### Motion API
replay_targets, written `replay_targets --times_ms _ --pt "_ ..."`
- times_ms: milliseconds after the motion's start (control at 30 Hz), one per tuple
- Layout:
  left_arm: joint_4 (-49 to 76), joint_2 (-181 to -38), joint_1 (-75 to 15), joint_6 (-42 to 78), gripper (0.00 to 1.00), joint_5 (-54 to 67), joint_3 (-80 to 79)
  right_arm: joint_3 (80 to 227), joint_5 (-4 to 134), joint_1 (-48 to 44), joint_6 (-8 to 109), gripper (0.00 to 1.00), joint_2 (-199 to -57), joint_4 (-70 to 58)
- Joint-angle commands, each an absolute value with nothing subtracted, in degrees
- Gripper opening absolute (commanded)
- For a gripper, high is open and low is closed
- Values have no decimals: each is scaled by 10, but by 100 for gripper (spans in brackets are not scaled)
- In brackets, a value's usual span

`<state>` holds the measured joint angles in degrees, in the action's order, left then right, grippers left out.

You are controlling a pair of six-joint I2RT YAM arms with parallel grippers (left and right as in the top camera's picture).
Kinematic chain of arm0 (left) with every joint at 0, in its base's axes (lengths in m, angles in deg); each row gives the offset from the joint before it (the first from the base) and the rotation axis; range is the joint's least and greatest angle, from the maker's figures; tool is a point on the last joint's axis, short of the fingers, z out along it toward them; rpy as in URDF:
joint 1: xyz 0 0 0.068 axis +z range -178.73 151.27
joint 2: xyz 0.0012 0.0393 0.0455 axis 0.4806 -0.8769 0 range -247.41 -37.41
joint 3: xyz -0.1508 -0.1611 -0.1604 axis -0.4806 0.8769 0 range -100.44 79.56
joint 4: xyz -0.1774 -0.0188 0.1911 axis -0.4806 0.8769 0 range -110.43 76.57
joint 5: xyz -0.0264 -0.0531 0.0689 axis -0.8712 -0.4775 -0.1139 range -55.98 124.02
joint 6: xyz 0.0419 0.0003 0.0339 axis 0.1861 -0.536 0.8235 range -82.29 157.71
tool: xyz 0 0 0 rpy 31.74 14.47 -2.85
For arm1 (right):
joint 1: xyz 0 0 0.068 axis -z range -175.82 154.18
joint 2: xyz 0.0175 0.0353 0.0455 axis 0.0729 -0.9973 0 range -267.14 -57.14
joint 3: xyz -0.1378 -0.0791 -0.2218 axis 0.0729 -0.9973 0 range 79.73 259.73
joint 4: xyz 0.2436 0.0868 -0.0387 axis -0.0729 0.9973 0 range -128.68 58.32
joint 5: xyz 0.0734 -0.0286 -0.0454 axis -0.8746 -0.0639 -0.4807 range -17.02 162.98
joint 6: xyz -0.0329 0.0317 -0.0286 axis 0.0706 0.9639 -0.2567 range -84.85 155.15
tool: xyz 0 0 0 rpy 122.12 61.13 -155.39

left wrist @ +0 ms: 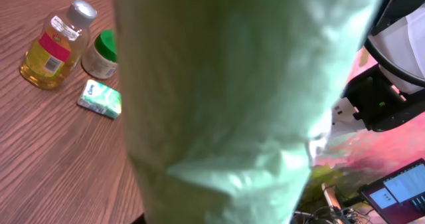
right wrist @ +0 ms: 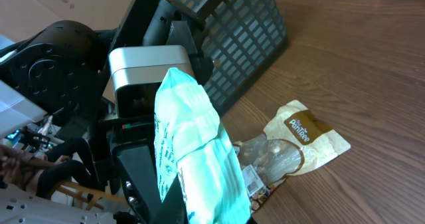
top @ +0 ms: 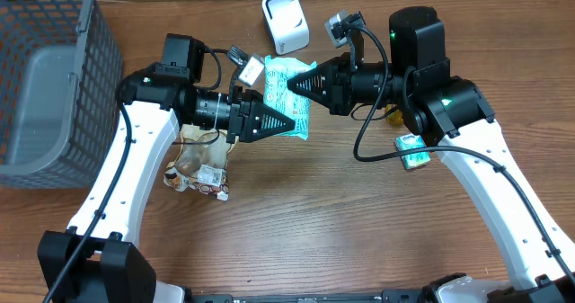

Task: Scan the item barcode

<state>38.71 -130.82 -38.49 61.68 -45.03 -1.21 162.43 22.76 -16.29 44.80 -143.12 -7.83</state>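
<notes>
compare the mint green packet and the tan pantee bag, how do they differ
The mint green packet is held up between the left gripper and the right gripper; the tan Pantee bag lies on the table, untouched. The packet is opaque pale green with dark print; the bag is tan with a clear part showing its contents. Both are soft, crinkled pouches.

Even light is falling on the worktop (top: 314, 231) with only soft shadows, while the pale green packet (left wrist: 232, 84) is filling the left wrist view as one big out-of-focus blur.
</notes>
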Motion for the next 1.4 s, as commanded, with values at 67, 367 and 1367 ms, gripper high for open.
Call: replay_targets --times_ms 67,367,1367 --pt "393 -1306 -393 617 22 -463 -16 1630 250 -157 454 4 -1421 -93" --pt "393 -1306 -393 617 26 -444 -16 1631 249 -135 473 4 -1420 -94" --pt "351 -1306 -391 595 26 -455 -16 1631 216 -136 436 4 -1420 -53"
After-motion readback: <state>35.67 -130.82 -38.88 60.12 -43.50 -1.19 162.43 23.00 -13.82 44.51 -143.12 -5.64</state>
